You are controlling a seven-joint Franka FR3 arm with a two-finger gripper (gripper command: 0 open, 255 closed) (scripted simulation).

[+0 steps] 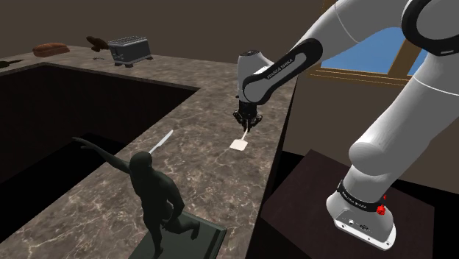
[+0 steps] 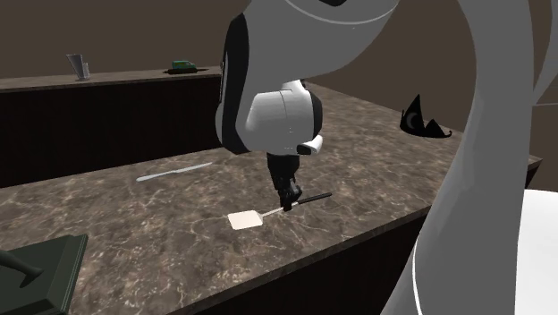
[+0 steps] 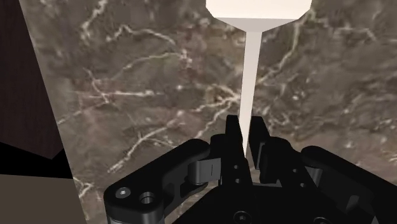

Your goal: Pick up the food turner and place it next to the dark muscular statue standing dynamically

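Black claw point(image 3: 246, 130) grasping food turner point(image 3: 252, 63) mid-shaft, pale blade pointing away from claw, marbled counter point(image 3: 127, 95) below

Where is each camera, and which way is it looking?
Shoulder view: beside the stand, looking down along the counter past the statue; the white arm shows.
Second exterior view: close by the arm, looking across the counter; arm and jaws show.
Wrist view: on the arm's tip, looking down at the counter; jaws clasp the turner.
Shared: all see that turner.
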